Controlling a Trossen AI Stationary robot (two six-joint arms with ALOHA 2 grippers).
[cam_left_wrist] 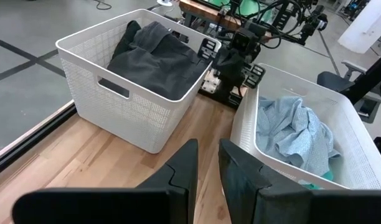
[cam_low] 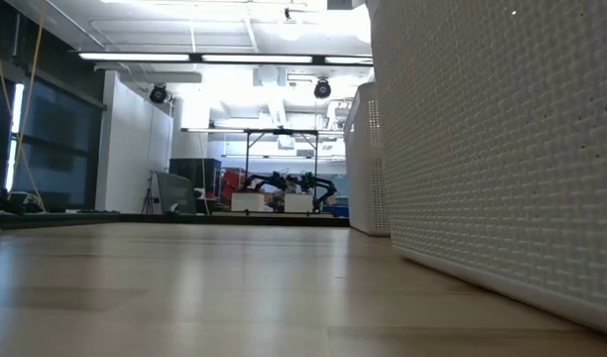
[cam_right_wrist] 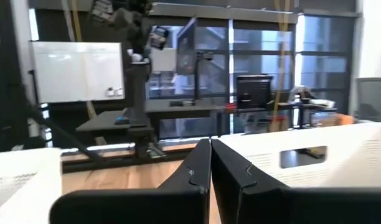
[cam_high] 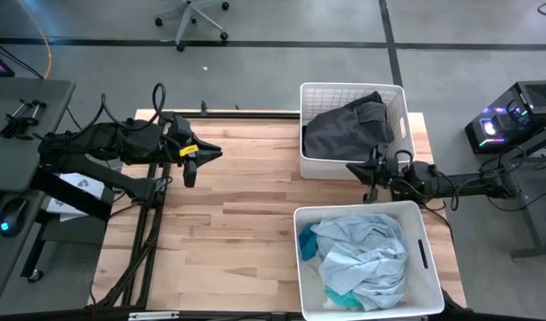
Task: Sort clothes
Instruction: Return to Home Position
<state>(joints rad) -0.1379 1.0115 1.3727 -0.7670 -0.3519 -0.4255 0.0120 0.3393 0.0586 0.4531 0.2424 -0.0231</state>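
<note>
High view: left gripper (cam_high: 204, 154) centre-left, fingers barely parted (empty); right gripper (cam_high: 362, 169) between the bins (cam_high: 353, 86), fingers seemingly pressed together, empty; clothes (cam_high: 349, 132) binned.

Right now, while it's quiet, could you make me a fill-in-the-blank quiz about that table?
1. The dark grey clothes fill the far bin, the pale blue clothes fill the near bin; both bins are coloured ___.
2. The right gripper sits between the two ___.
3. The left gripper, above the wooden table, holds ___.
Missing words: white; bins; nothing.
</note>
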